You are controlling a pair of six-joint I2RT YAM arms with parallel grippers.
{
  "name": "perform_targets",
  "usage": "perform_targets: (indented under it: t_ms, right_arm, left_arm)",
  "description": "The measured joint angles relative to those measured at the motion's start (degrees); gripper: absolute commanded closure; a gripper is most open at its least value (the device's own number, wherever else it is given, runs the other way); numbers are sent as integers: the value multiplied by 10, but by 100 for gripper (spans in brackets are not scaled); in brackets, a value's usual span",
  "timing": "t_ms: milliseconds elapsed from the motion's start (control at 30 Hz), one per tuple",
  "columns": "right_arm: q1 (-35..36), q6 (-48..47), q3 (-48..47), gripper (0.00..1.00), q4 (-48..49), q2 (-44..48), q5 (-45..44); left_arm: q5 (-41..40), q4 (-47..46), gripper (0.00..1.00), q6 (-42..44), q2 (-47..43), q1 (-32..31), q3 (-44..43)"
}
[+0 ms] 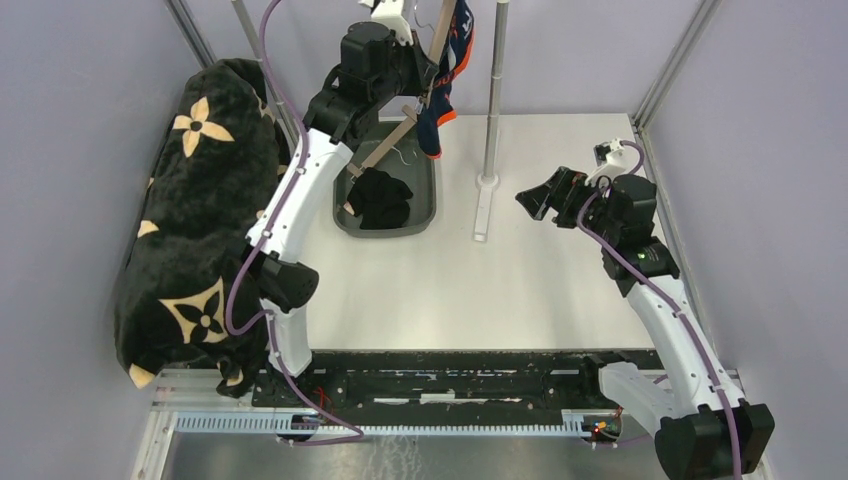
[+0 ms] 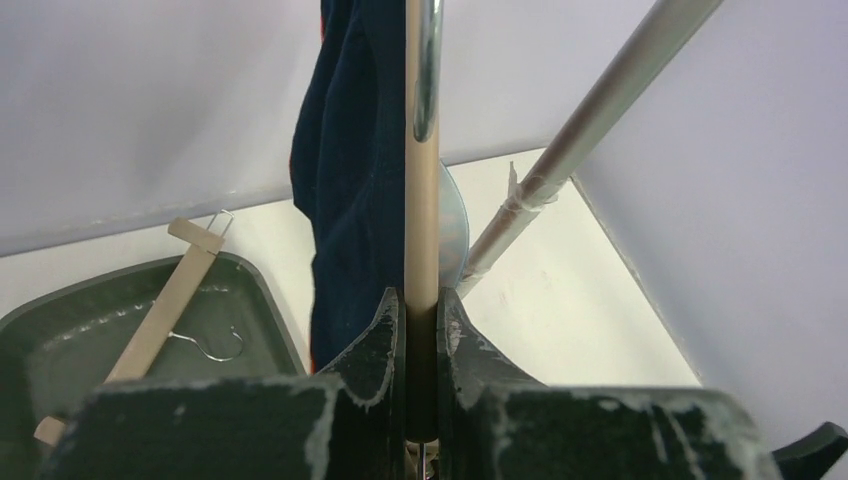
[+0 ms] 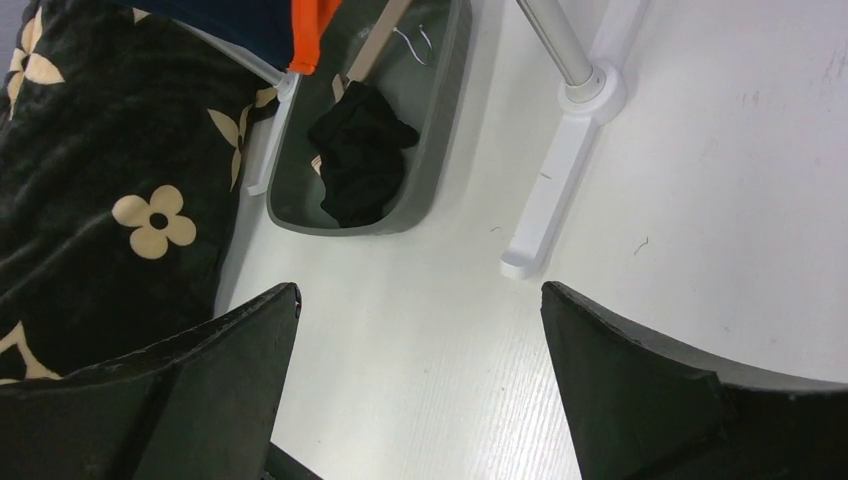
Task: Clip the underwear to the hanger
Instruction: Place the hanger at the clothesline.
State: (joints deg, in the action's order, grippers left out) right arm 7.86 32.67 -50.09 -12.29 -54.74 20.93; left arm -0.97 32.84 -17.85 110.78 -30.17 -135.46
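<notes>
Left gripper (image 2: 421, 310): closed tight on the wooden bar of the hanger (image 2: 421, 200), raised at the far side of the table, above the bin.
Right gripper (image 3: 420, 295): jaws spread wide and holding nothing; it hovers over the right half of the table.
Underwear (image 1: 436, 120): navy with orange trim. It hangs off the held hanger, just left of the bar in the left wrist view. Whether a clip already bites it cannot be told.
Hanger axis: the bar runs straight out from the left fingers, tilted steeply rather than level, so the cloth drapes alongside it.
Direction from the free fingers: the underwear lies far and to the left of the right gripper, beyond the rack pole (image 1: 493, 90), and higher.
Nearer arm: the left arm is already at the hanger and busy holding it, so the clipping likely falls to the right arm, which must reach past the pole.
Bin (image 1: 425, 200): grey, holding a spare hanger (image 1: 385, 145) and a black garment (image 1: 380, 197).
Left edge: a black floral blanket (image 1: 195, 220), close beside the bin.
</notes>
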Motion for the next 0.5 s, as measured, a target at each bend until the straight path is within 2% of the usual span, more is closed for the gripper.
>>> perform_targets:
  t_ms: [500]
  right_arm:
    - [0,4,3,1,13,4,20]
  left_arm:
    - [1,-120,97,21,-18,1,117]
